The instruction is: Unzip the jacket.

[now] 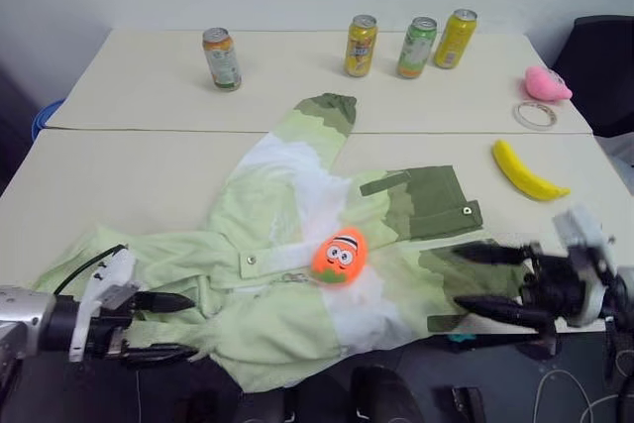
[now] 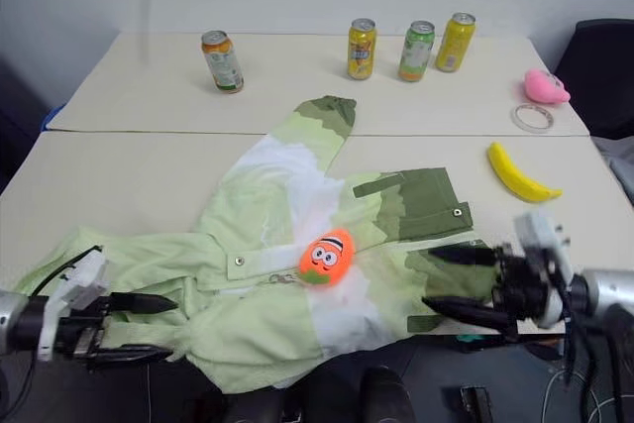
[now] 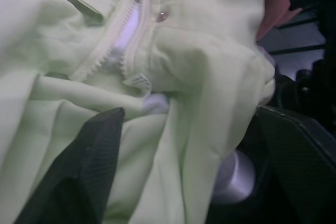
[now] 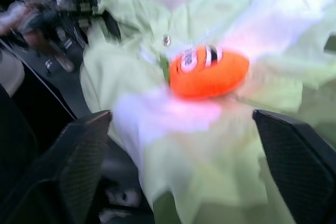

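- Jacket (image 1: 287, 245): lt-green w/ white centre and dk olive patches, spread flat across near table (image 1: 119, 175), one sleeve reaching up toward far table (image 1: 287, 71), lower hem spilling over near edge.
- Jacket zip (image 3: 113, 43): seen in left wrist view, white teeth parted at lower end, snap buttons beside it; fabric bunched and creased there.
- Left gripper (image 1: 163, 327): at near-left edge, slanting down, pointing toward jacket's left hem. Fingers wide apart, one above the other; nothing between them. Tips over the cloth; contact can't be told.
- Right gripper (image 1: 485, 282): at near-right edge, pointing left over jacket's olive-patched side. Fingers spread wide, nothing gripped; hangs above the cloth.
- Orange plush toy (image 1: 339, 256): cartoon eyes, striped top, lying on jacket's middle, btwn the two grippers.
- Can, orange/white (image 1: 221, 58): upright, far table, left side, apart from the others.
- Can, yellow/orange (image 1: 361, 46): upright, far table, centre-right.
- Can, green (image 1: 417, 48): upright, just right of yellow/orange can.
- Can, yellow (image 1: 456, 39): upright, right of green can, rightmost of the row.
- Pink soft toy (image 1: 546, 84): far-right end of far table.
- Tape ring (image 1: 535, 114): lying flat, just in front of pink toy.
- Banana (image 1: 525, 171): near table, right side, well apart from jacket's olive pocket.
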